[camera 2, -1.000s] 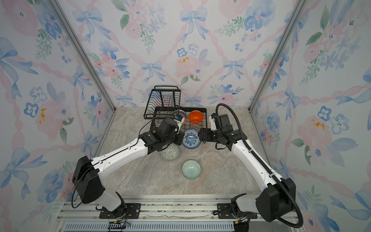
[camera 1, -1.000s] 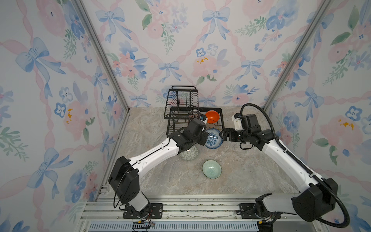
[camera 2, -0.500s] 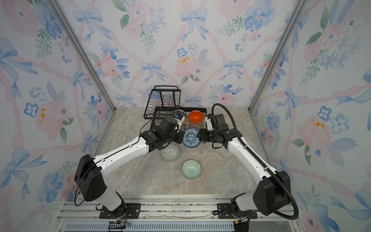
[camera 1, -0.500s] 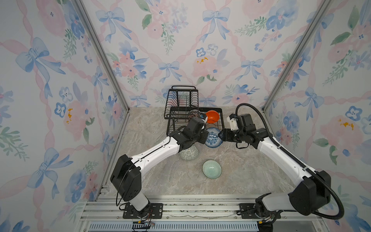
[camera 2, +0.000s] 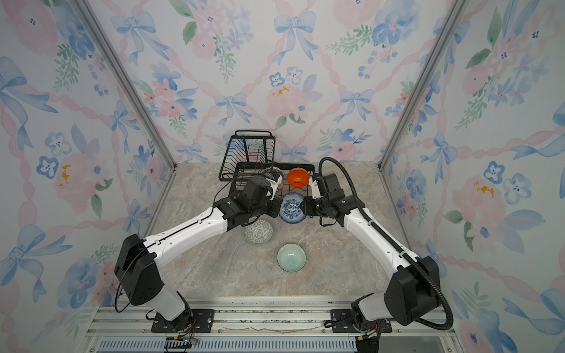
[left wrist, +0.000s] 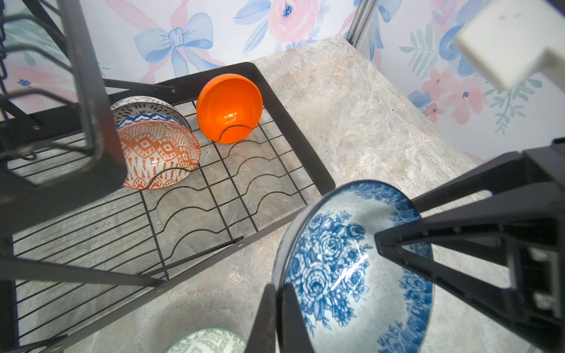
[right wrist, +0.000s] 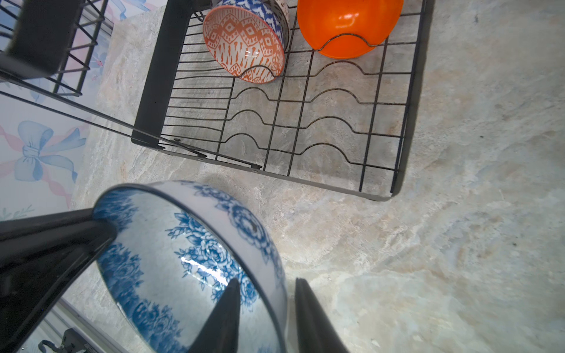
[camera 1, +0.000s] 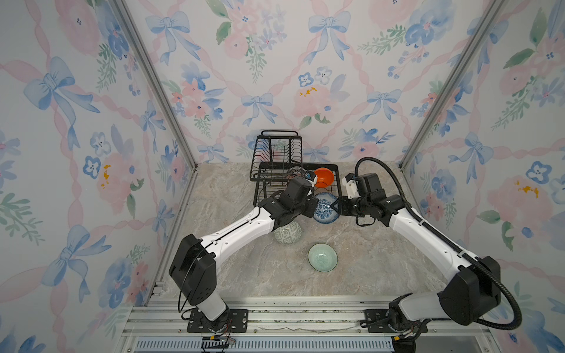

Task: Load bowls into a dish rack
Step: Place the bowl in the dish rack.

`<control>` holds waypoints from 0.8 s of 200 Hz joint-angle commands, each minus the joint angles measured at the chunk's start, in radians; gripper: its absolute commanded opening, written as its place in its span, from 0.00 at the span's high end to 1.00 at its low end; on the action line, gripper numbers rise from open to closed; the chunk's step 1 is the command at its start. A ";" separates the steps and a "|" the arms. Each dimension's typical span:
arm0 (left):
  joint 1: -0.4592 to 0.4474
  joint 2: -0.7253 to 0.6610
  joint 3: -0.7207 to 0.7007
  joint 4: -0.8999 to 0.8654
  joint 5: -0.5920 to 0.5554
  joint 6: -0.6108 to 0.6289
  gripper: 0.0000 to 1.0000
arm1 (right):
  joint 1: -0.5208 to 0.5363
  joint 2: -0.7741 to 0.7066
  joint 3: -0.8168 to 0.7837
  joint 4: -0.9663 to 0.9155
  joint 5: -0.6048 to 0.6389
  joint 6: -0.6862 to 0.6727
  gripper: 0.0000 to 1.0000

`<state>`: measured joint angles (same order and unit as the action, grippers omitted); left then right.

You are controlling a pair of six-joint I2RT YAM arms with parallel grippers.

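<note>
Straddling opposite rims of the blue-and-white floral ceramic bowl (camera 1: 325,208), the left end effector (left wrist: 278,293) clamps it while the right end effector (right wrist: 266,282) stands narrow, a gap showing. Free slots of the black wire dish rack (right wrist: 157,76) lie just beyond, nearer the right arm. Three bowls (left wrist: 229,107) racked, two on the marble bench (camera 1: 382,259), one held.

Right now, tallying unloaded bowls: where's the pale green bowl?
In both top views the pale green bowl sits on the table, right of the green-patterned bowl.
</note>
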<state>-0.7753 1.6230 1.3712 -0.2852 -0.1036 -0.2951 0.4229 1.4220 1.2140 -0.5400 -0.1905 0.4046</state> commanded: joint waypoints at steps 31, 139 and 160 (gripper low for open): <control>0.008 -0.001 0.035 0.053 0.020 0.010 1.00 | 0.010 0.011 -0.010 0.001 0.005 -0.005 0.84; 0.007 -0.019 0.022 0.053 0.047 0.026 0.82 | 0.010 -0.008 -0.017 -0.012 0.031 -0.024 1.00; 0.007 -0.032 0.016 0.055 0.039 0.030 0.66 | 0.010 -0.013 -0.018 -0.015 0.031 -0.031 1.00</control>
<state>-0.7700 1.6222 1.3731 -0.2520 -0.0772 -0.2859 0.4263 1.4269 1.2041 -0.5644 -0.1623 0.3859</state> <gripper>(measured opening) 0.284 0.070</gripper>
